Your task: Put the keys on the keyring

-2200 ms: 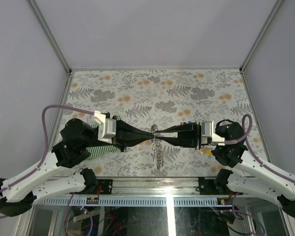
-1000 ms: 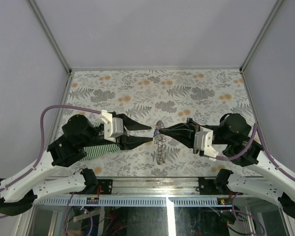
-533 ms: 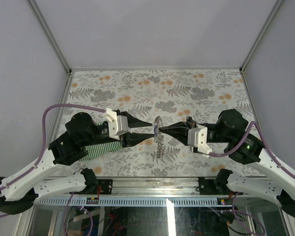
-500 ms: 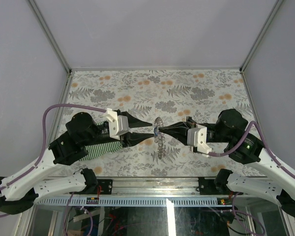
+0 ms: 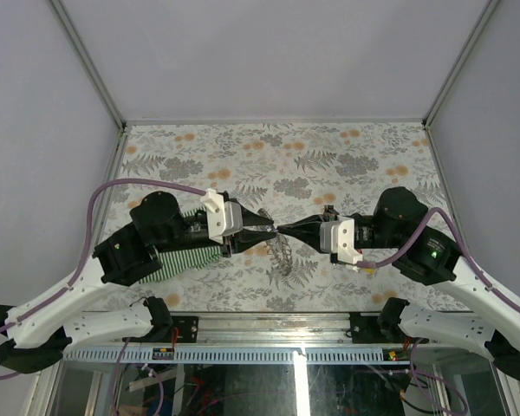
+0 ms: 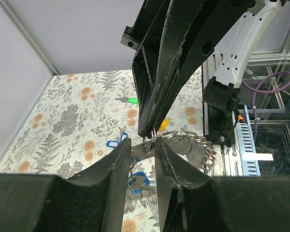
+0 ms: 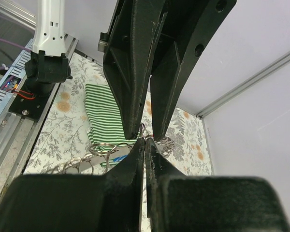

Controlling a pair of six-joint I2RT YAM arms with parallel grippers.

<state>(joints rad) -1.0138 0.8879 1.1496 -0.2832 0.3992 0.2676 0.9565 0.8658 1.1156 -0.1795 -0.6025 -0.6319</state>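
Right gripper (image 7: 145,141): jaws are pressing fully together, pinching a thin wire loop of the keyring (image 6: 186,141) at the very tips. The rest of the keyring is hanging slack below the tips, toothed edge trailing toward the near edge of the worktop (image 5: 364,156).

Left gripper (image 6: 143,153): jaws are standing a narrow gap apart, tips facing the right gripper's tips and almost touching them. A small wire loop is sitting in that gap; cannot tell whether the pads are gripping it. A blue key (image 6: 138,178) is dangling just beneath the left fingers.

Loose keys are lying on the worktop beyond the meeting point: another blue one (image 6: 111,143) near, a yellow one (image 6: 163,124) beside the right arm, a green one (image 6: 132,100) farther off.

The striped cloth (image 5: 189,256) is lying under the left arm, just beside the keyring.

Both grippers are meeting at mid-worktop, nearer the front rail than the back wall, well apart from both side walls.
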